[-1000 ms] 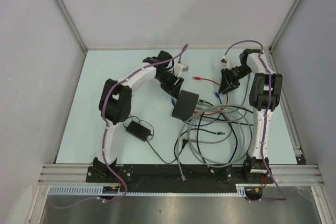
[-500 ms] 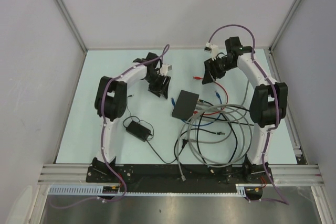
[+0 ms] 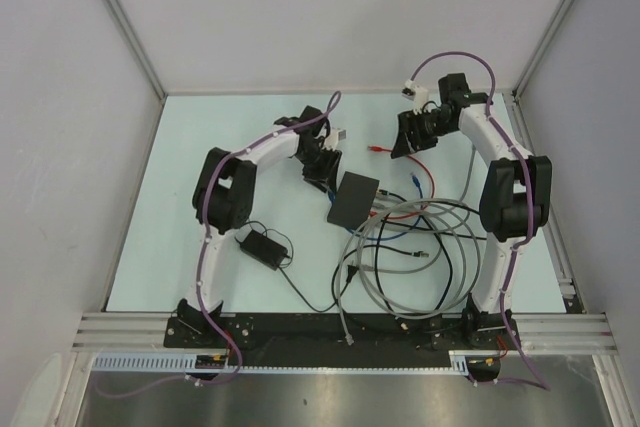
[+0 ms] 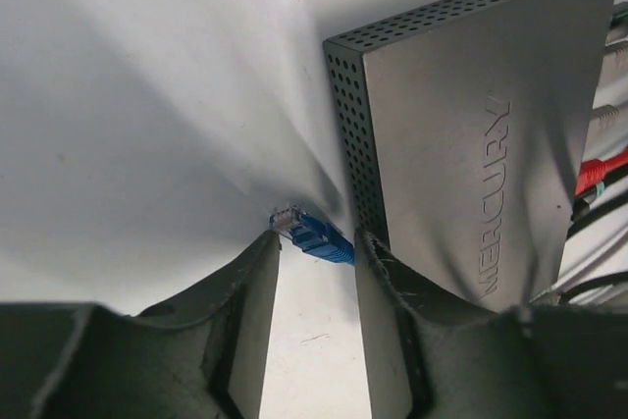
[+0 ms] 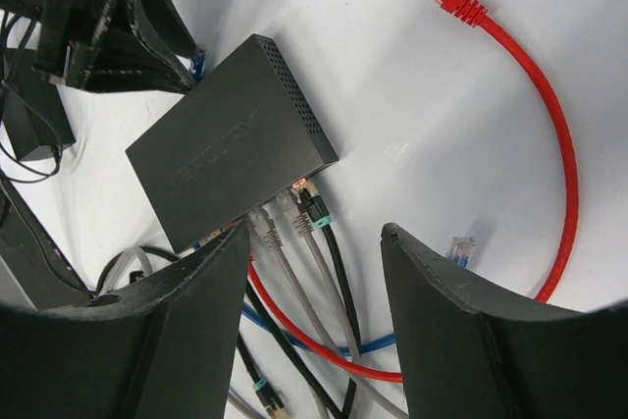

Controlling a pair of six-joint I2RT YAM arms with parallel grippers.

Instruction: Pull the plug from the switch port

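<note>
Lining up on the switch (image 5: 231, 139), both sets of jaws gaping.
The left gripper (image 4: 316, 242) straddles a loose blue plug (image 4: 314, 235) just beside the switch's vented side; the right gripper (image 5: 314, 233) hovers above the loose red cable near its plug. Next, I judge, it must drop and pinch one connector.

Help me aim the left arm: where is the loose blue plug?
In the left wrist view, the blue plug lies on the table by the tips of the left end effector, beside the switch's perforated side.
</note>
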